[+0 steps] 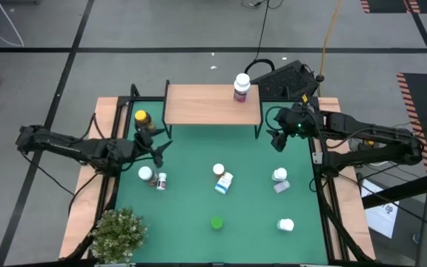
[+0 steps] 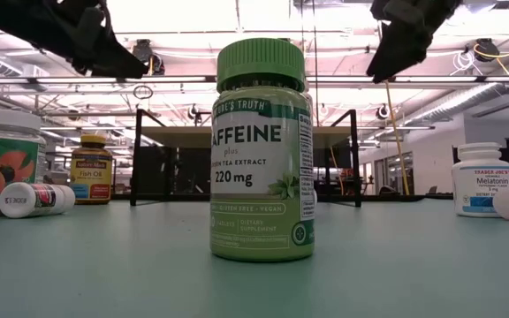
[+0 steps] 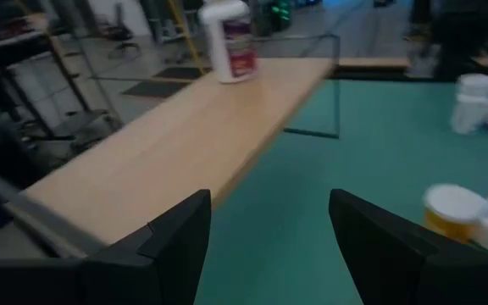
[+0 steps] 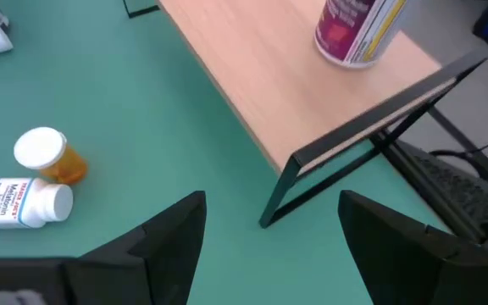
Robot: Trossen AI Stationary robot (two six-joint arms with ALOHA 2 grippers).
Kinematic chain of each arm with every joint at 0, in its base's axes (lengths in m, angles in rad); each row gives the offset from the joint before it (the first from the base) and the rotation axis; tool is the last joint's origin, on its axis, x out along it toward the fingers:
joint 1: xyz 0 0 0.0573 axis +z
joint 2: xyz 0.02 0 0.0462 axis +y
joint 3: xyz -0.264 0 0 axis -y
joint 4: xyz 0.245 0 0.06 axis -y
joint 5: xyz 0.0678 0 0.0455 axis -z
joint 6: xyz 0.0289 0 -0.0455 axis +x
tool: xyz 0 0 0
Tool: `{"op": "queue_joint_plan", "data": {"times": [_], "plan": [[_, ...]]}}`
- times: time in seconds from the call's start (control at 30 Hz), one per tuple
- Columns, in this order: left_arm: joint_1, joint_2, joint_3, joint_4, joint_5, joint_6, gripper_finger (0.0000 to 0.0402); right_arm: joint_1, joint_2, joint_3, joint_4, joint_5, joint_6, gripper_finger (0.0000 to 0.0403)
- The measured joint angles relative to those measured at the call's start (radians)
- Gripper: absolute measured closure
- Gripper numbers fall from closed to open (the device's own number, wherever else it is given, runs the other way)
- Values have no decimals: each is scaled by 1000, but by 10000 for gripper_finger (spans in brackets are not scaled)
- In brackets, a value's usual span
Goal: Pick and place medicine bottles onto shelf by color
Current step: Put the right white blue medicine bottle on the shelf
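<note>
Medicine bottles lie scattered on the green table [image 1: 258, 208]; one white bottle [image 1: 242, 87] stands on the shelf [image 1: 199, 107]. Left gripper [image 1: 156, 145] and right gripper [image 1: 279, 139] hover empty, fingers spread.

Beyond the left gripper [image 3: 269, 246], fingers spread apart, 1 white bottle [image 3: 230, 38] stands on the shelf [image 3: 176, 144].

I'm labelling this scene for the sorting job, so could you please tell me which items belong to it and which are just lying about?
Job:
- shelf, one white bottle on it
- amber bottle
- green bottle
- other bottles on the mat

Lying about:
- potted plant
- keyboard
</note>
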Motion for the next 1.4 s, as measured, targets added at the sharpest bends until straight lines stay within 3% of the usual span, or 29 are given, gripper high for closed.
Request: {"op": "queue_joint_plan", "data": {"times": [0.13,0.33,0.6,0.67,0.8,0.9,1.03,1.13,1.27,1.4], "plan": [[11,62,-3,84,88,64,156,4,0,-85,96,-4,56,140],[11,209,-3,242,153,166,156,174,5,-344,599,-31,129,143],[-4,381,-4,380,229,167,156,415,46,-373,692,78,95,183],[-8,427,-4,441,254,187,156,471,55,-360,668,132,98,192],[-22,514,-4,559,281,206,156,618,25,-358,568,356,156,210],[-37,553,-4,630,285,207,156,689,-26,-358,463,417,247,222],[-54,574,-4,680,286,222,156,714,-92,-350,280,362,328,229],[-48,575,-3,711,287,222,156,701,-124,-313,173,308,281,223],[-19,575,-3,720,316,230,156,660,-138,-276,75,204,246,198],[-7,575,-3,714,320,229,156,638,-109,-277,-26,80,334,160]]}}
